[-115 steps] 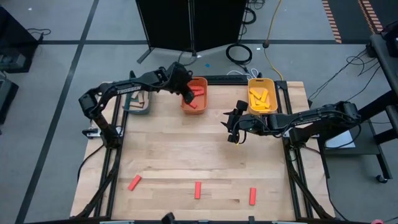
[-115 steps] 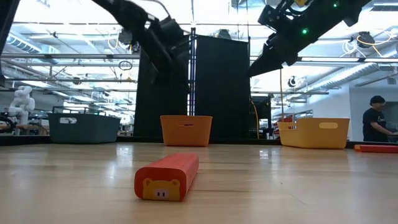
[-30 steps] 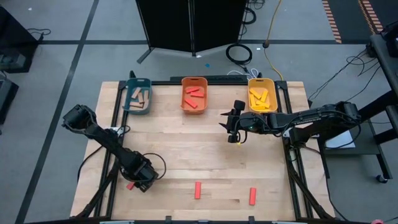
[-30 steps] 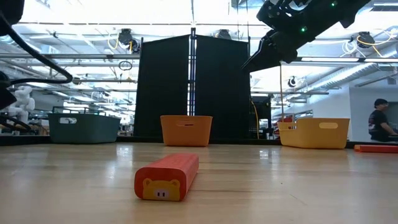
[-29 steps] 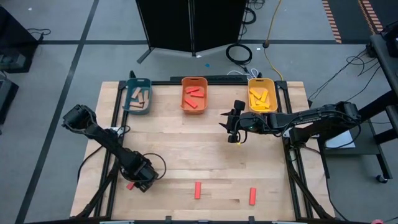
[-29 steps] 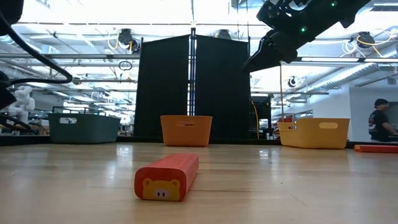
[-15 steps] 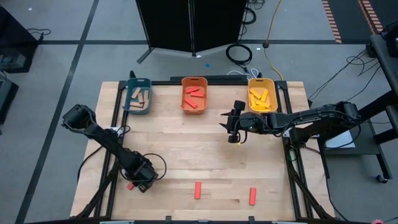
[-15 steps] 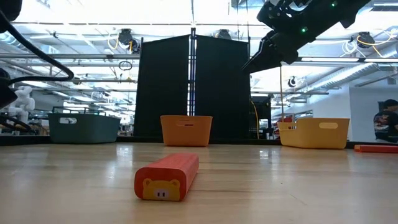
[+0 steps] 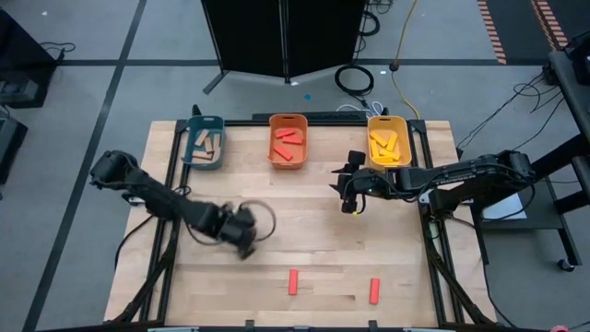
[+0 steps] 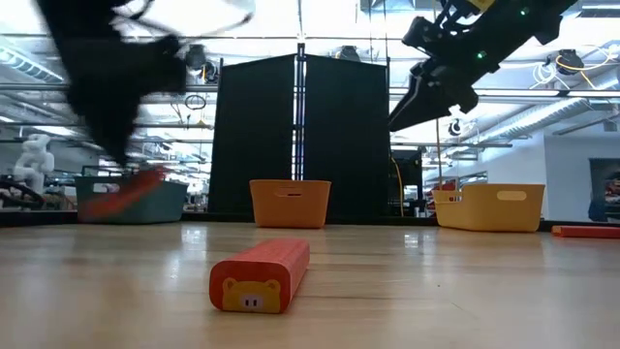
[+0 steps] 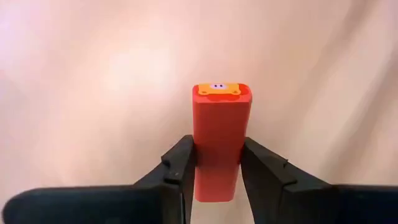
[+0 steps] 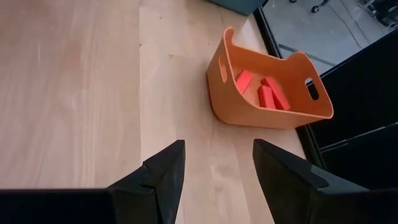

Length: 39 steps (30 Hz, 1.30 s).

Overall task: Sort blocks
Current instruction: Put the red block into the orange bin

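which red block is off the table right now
The red rectangular block pinched between the left gripper's fingers; two other loose red blocks lie flat near the table's front edge.

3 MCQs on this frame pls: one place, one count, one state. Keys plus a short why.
1. Where does the orange plastic bin stand among the bins on the table's far edge?
A. Between the teal plastic bin and the yellow plastic bin
B. Left of the teal one
C. Right of the yellow one

2. How many red rectangular blocks lie loose on the wooden table, outside the bins?
A. None
B. Three
C. Five

3. What is the left gripper doing?
A. Open and empty
B. Shut on a yellow block
C. Shut on a red rectangular block

Key: 1 A, the high view shows teal, orange, yellow in a row. 2 B, two blocks lie near the front edge and another right of the yellow bin. 3 C, the left wrist view shows both fingers pressed on the block's sides.
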Motion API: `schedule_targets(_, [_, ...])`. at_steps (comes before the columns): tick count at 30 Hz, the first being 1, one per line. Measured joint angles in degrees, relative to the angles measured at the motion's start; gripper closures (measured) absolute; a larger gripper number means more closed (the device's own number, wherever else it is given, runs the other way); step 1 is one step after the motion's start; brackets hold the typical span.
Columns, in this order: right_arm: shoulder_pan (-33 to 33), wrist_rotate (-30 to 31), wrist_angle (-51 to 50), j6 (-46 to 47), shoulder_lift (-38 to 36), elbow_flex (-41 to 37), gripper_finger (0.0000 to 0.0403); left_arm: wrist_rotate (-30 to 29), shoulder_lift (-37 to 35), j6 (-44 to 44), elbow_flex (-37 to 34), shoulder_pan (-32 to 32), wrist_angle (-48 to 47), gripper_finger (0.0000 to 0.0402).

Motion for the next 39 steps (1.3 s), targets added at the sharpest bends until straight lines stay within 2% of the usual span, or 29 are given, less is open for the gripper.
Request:
schedule_targets(4, [-0.9,0.0,2.7,-1.3,0.0,0.0,0.0220,-20.5,-2.4,17.7,2.1,8.0,8.3,0.0299])
schedule_targets(6, [-1.9,0.0,3.5,-1.8,0.0,0.0,0.0220,-25.6,-3.3,25.6,2.1,13.8,12.9,0.0299])
schedule_targets(7, [-2.4,0.0,3.7,-2.4,0.0,0.0,0.0220,-25.6,-3.4,30.1,2.1,17.4,15.9,0.0298])
schedule_targets(9, [-3.8,0.0,4.4,-3.2,0.0,0.0,0.0220,-19.9,-3.2,38.3,2.1,25.3,21.3,0.0298])
schedule_targets(12, [-6.1,0.0,6.8,-3.6,0.0,0.0,0.0220,-3.5,-1.7,47.6,2.1,36.8,31.1,0.0298])
schedule_targets(14, [-7.4,0.0,7.7,-3.9,0.0,0.0,0.0220,4.2,-1.2,49.7,2.0,43.4,35.1,0.0297])
schedule_targets(18, [-10.1,-0.1,7.8,-4.3,0.3,0.0,0.0220,11.2,-0.7,48.8,4.0,53.7,39.0,0.0297])
schedule_targets(21, [-12.3,-0.3,8.1,-4.3,1.6,0.0,0.0220,15.7,1.0,42.8,6.0,58.6,38.8,0.0297])
schedule_targets(27, [-15.9,-2.0,13.3,-7.5,7.0,0.0,0.0220,31.0,7.7,35.0,9.4,62.2,37.9,0.0297])
schedule_targets(32, [-16.2,-3.3,14.6,-12.3,9.2,0.0,0.0220,32.0,11.2,34.7,12.7,61.7,35.6,0.0297])
schedule_targets(39, [-16.2,-3.5,15.8,-17.6,9.5,0.0,0.0220,31.8,12.2,35.2,14.9,59.6,34.6,0.0289])
